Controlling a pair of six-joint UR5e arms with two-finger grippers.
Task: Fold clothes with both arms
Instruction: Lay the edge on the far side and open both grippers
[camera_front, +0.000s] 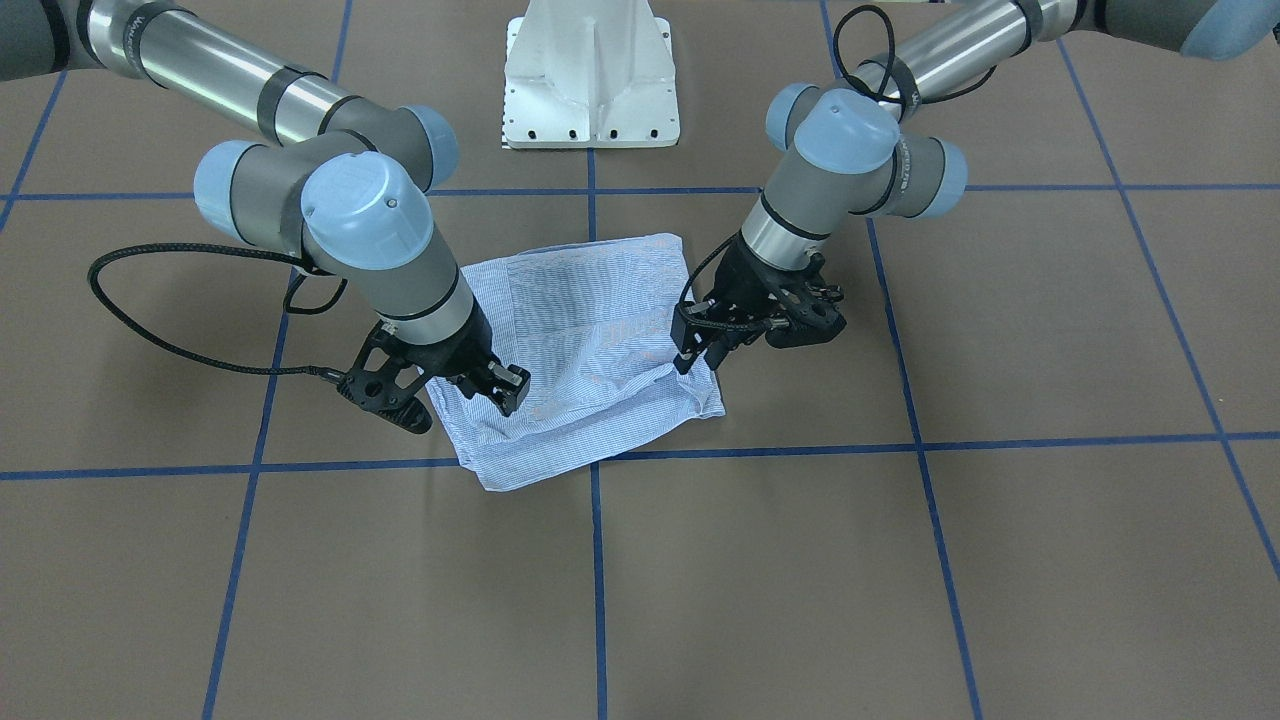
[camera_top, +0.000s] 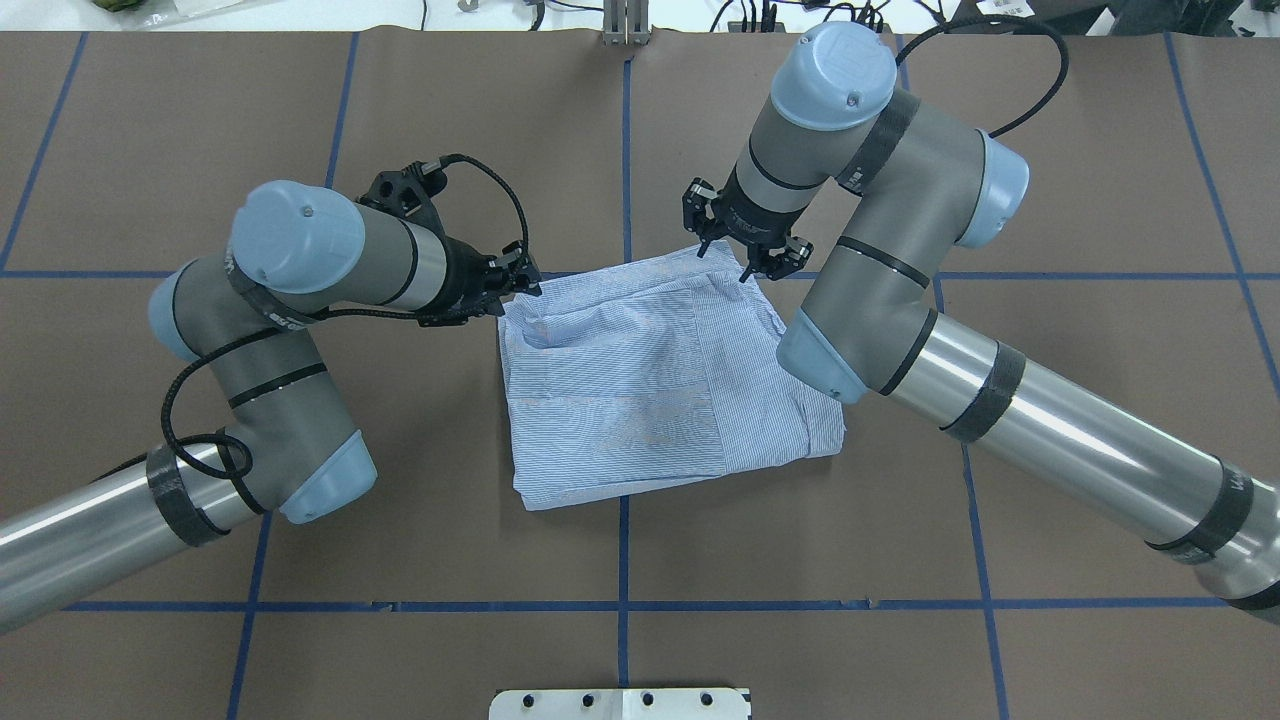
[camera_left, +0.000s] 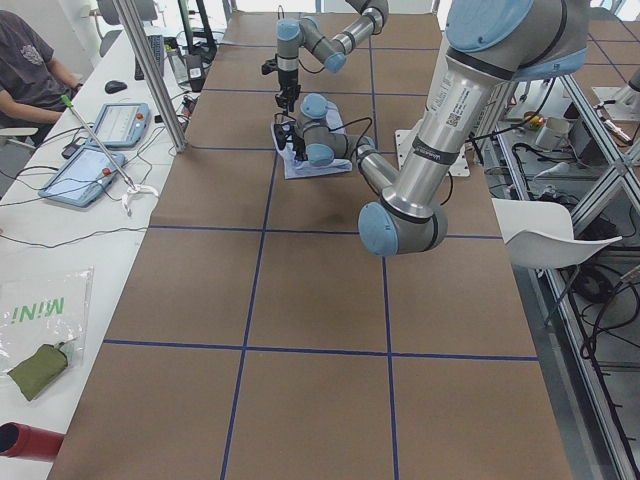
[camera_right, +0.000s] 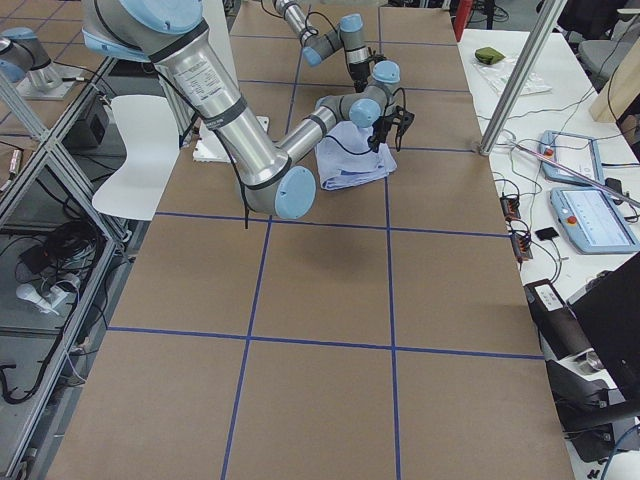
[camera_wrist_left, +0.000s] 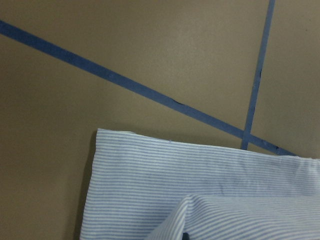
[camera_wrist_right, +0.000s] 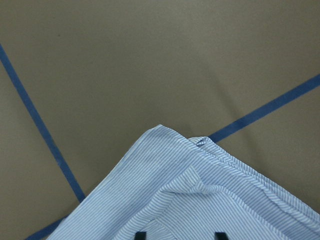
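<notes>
The light-blue striped shirt (camera_top: 640, 380) lies folded into a rough square at the table's middle, seen also in the front view (camera_front: 580, 330). My left gripper (camera_top: 522, 280) is at its far left corner; in the left wrist view a ridge of the upper layer (camera_wrist_left: 200, 200) rises toward the fingers, but it is partly open above the cloth. My right gripper (camera_top: 725, 260) hangs over the far right corner. Its two fingertips (camera_wrist_right: 140, 234) stand apart above the shirt (camera_wrist_right: 200, 200), open and empty.
The white pedestal base (camera_front: 590, 80) stands on the near side of the shirt. Blue tape lines (camera_top: 625, 150) grid the brown table. A side bench with tablets (camera_left: 100, 125) and a seated person (camera_left: 30, 60) runs along the far edge.
</notes>
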